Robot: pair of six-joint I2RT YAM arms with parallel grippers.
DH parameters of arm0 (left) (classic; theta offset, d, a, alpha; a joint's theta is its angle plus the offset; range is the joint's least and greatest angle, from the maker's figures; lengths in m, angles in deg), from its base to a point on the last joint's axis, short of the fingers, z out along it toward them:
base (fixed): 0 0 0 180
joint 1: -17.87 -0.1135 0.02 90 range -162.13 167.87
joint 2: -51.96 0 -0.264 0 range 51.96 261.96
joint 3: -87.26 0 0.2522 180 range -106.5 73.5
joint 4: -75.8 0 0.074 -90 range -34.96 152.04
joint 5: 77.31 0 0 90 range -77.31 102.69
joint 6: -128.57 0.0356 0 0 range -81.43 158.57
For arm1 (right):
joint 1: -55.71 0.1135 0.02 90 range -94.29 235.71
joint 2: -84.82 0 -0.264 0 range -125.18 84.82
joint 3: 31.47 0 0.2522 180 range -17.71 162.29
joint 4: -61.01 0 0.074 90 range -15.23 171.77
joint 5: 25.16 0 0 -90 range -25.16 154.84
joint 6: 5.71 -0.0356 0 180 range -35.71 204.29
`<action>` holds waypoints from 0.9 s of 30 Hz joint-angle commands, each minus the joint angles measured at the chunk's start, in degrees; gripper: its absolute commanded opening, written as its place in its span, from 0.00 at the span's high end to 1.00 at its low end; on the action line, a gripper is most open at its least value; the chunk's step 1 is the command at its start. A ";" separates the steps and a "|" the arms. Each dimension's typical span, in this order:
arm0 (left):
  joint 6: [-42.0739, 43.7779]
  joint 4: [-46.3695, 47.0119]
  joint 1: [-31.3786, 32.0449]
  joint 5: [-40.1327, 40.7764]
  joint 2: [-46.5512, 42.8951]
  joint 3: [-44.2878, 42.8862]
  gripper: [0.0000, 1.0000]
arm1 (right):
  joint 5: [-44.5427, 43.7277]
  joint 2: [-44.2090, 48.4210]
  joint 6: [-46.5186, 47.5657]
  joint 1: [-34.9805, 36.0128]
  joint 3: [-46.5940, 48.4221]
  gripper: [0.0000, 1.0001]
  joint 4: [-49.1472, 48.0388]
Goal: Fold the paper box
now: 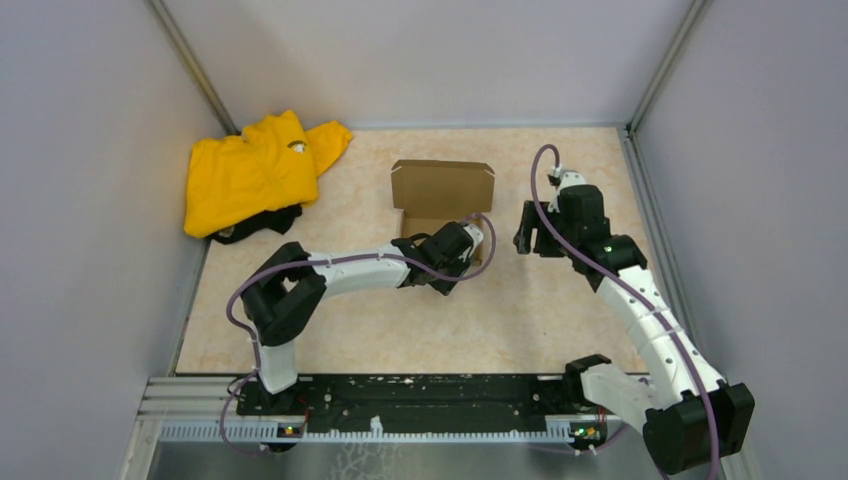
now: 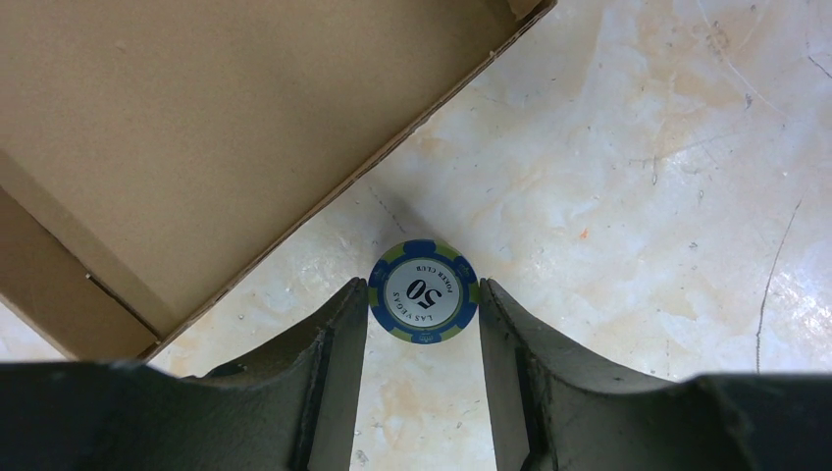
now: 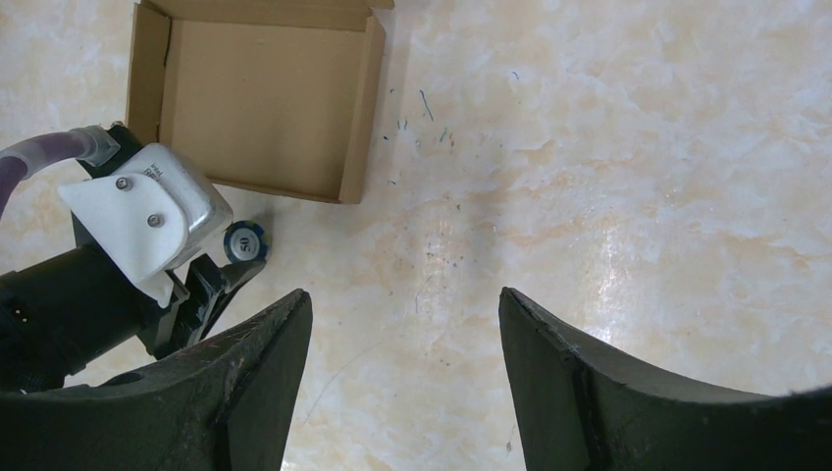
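The paper box point(image 1: 441, 186), plain brown cardboard, sits mid-table with its lid flap standing up at the back and its tray point(image 3: 260, 108) open and empty. My left gripper point(image 2: 423, 287) is shut on a blue-and-white poker chip point(image 2: 424, 294) marked 50, one finger on each edge, just outside the box's front wall point(image 2: 294, 221). The right wrist view shows that chip point(image 3: 243, 241) at the left gripper's tips, next to the middle of the box's front wall. Whether the chip rests on the table I cannot tell. My right gripper point(image 3: 404, 304) hangs open over bare table to the right of the box, with nothing between its fingers.
A crumpled yellow garment point(image 1: 255, 170) lies at the far left corner. Grey walls close the table on the left, back and right. The marbled tabletop point(image 1: 560, 320) stretches between the box and the arm bases.
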 commanded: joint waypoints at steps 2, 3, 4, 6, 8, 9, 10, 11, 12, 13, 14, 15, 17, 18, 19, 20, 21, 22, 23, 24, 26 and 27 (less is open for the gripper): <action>1.03 -0.98 -0.37 -0.63 -2.66 -1.52 0.49 | 0.88 -0.33 0.50 -0.61 1.60 0.31 -2.44; 1.03 -0.96 -0.37 -0.63 -2.70 -1.58 0.49 | 0.99 -0.36 0.50 -0.60 1.62 0.31 -2.49; 1.03 -0.98 -0.37 -0.67 -2.81 -1.57 0.49 | 0.89 -0.34 0.50 -0.61 1.60 0.31 -2.50; 1.09 -1.03 -0.37 -0.67 -2.93 -1.53 0.49 | 0.96 -0.38 0.48 -0.56 1.54 0.31 -2.47; 1.16 -1.19 -0.42 -0.66 -3.02 -1.79 0.49 | 1.05 -0.47 0.50 -0.61 1.48 0.31 -2.58; 1.18 -1.27 -0.38 -0.67 -3.06 -1.91 0.49 | 1.01 -0.55 0.50 -0.61 1.50 0.31 -2.58; 1.24 -1.35 -0.42 -0.59 -3.05 -2.08 0.49 | 1.16 -0.62 0.50 -0.61 1.52 0.31 -2.67; 1.33 -1.49 -0.38 -0.52 -3.14 -2.20 0.49 | 1.18 -0.60 0.43 -0.61 1.46 0.31 -2.76; 1.38 -1.54 -0.37 -0.42 -3.21 -2.30 0.49 | 1.12 -0.60 0.35 -0.54 1.46 0.31 -2.71; 1.46 -1.57 -0.37 -0.43 -3.26 -2.38 0.49 | 1.10 -0.60 0.40 -0.60 1.48 0.31 -2.70; 1.47 -1.66 -0.37 -0.41 -3.32 -2.55 0.49 | 1.22 -0.61 0.41 -0.59 1.46 0.31 -2.76; 1.49 -1.76 -0.37 -0.41 -3.31 -2.70 0.49 | 1.16 -0.60 0.41 -0.61 1.43 0.31 -2.76; 1.65 -1.79 -0.39 -0.35 -3.46 -3.03 0.49 | 1.22 -0.59 0.37 -0.61 1.40 0.31 -2.77; 1.72 -1.97 -0.45 -0.29 -3.42 -3.22 0.49 | 1.31 -0.60 0.40 -0.61 1.42 0.31 -2.74; 1.80 -2.03 -0.46 -0.27 -3.40 -3.33 0.49 | 1.14 -0.61 0.41 -0.61 1.45 0.31 -2.67; 1.82 -2.03 -0.46 -0.29 -3.48 -3.43 0.49 | 1.04 -0.59 0.41 -0.60 1.47 0.31 -2.68; 1.90 -2.04 -0.46 -0.28 -3.44 -3.60 0.49 | 1.09 -0.52 0.41 -0.59 1.40 0.31 -2.65; 1.84 -2.11 -0.53 -0.26 -3.40 -3.73 0.49 | 1.05 -0.51 0.41 -0.56 1.39 0.31 -2.64; 1.95 -2.12 -0.54 -0.23 -3.40 -3.91 0.49 | 0.95 -0.51 0.41 -0.60 1.39 0.31 -2.62; 1.99 -2.20 -0.55 -0.24 -3.39 -4.06 0.49 | 0.99 -0.51 0.41 -0.61 1.43 0.31 -2.60; 2.09 -2.45 -0.63 -0.17 -3.39 -4.38 0.49 | 1.03 -0.39 0.48 -0.57 1.34 0.31 -2.65; 2.19 -2.54 -0.70 -0.16 -3.44 -4.58 0.49 | 0.95 -0.42 0.49 -0.59 1.30 0.31 -2.61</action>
